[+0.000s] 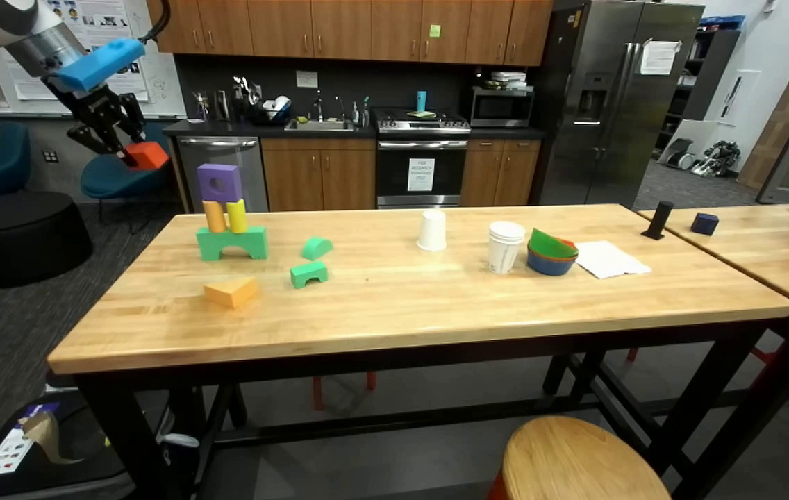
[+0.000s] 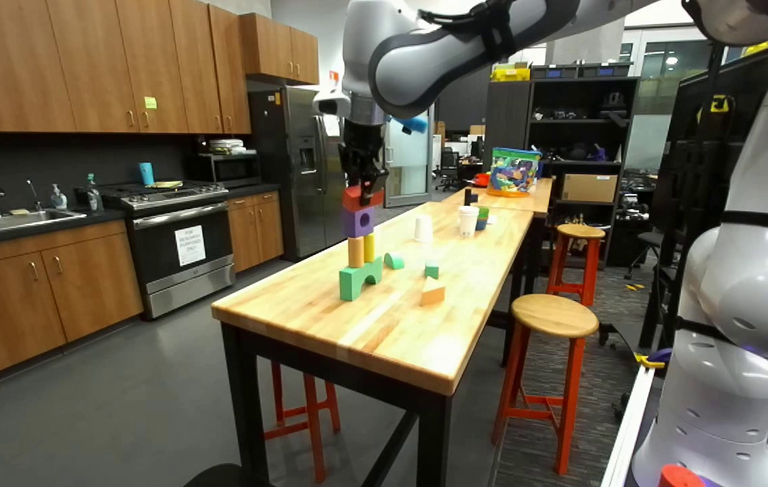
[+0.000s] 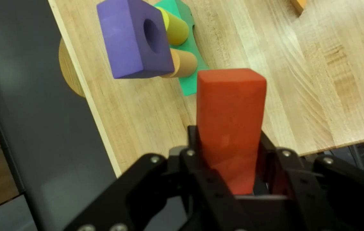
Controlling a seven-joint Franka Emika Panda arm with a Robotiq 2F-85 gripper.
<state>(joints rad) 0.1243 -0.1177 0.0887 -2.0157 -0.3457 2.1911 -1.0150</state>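
From left in the wrist view: a stack (image 3: 162, 61), then the red block (image 3: 230, 122) in the air.
The purple block (image 3: 121, 38) stands on two cylinders (image 3: 186, 64) and a green arch (image 3: 191, 85); at right, our fingers (image 3: 193, 138) are closed on the red block. We should hold it steady and move slowly, clear of the stack.

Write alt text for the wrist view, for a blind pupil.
A gripper holds a red block; beyond, on a wooden table, a purple block tops a yellow cylinder and an orange cylinder on a green arch.
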